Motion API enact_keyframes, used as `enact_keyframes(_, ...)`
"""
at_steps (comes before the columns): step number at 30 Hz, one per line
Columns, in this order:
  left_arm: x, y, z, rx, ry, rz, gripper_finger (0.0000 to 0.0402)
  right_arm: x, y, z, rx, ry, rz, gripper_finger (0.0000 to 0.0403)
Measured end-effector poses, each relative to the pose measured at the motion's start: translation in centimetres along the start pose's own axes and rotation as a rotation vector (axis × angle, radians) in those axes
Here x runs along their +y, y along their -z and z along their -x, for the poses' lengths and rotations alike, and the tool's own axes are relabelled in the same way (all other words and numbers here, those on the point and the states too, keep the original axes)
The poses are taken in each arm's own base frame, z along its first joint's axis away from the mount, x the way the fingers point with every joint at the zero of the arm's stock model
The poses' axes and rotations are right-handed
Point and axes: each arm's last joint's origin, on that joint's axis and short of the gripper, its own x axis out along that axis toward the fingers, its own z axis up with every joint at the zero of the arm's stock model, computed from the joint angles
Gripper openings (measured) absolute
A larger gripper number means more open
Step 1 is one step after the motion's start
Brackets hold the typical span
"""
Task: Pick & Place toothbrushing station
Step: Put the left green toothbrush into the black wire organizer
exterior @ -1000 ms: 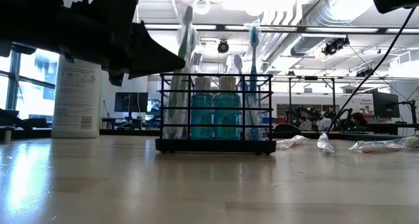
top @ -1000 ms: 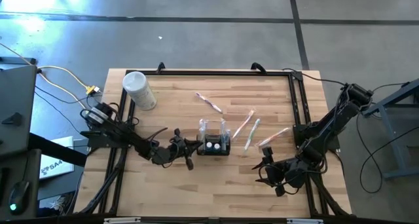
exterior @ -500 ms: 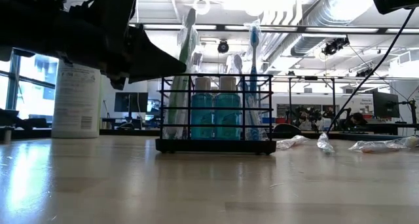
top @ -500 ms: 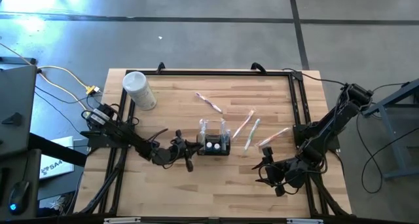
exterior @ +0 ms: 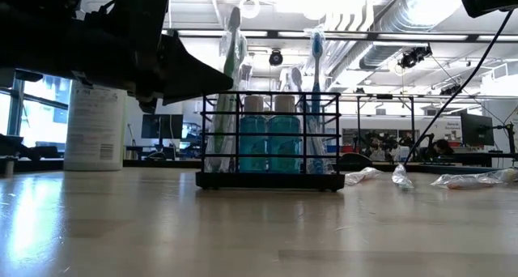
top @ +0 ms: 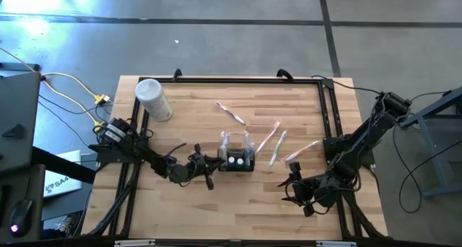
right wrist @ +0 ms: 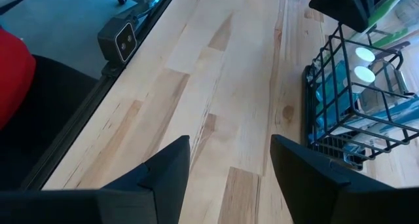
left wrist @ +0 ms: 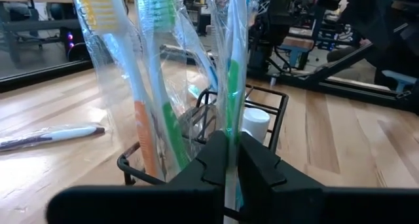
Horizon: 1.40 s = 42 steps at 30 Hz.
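L gripper [left wrist: 230, 160] clamped on wrapped toothbrush in toothbrushing station [top: 235, 160]

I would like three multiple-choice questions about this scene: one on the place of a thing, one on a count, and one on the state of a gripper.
1. Where does the white cylindrical container stand?
A. near the table's far left corner
B. inside the toothbrushing station
C. beside the right gripper

2. How many white-capped blue bottles stand in the toothbrushing station?
A. none
B. two
C. five

3. How is the left gripper?
A. wide open over bare table
B. closed on a wrapped toothbrush standing in the station
C. holding the white container

Answers:
1 A, the high view shows it there.
2 B, two caps show in the high and low views.
3 B, the left wrist view shows the fingers pinching the wrapped handle, while the right gripper waits open.
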Motion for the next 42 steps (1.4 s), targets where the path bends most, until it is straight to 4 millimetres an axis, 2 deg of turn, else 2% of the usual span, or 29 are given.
enact_keyframes(6,-0.03,0.07,0.00,0.006,0.007,-0.050,0.0074,0.00,0.00,0.00,0.000,0.000,0.000,0.0205)
enact_keyframes(10,-0.02,0.15,0.00,0.012,0.008,-0.057,0.0095,0.00,0.00,0.00,0.000,0.000,0.000,0.0205)
enact_keyframes(22,0.00,0.12,0.01,0.007,0.004,-0.050,0.0101,0.00,0.00,0.00,0.000,0.000,0.000,0.0205)
enact_keyframes(29,-0.04,-0.07,0.01,-0.010,0.004,0.011,0.0102,0.00,0.00,0.00,0.000,0.000,0.000,0.0205)
enact_keyframes(42,-0.16,-0.59,0.06,-0.055,0.015,-0.028,0.0102,0.00,0.00,0.00,0.000,0.000,0.000,0.0205)
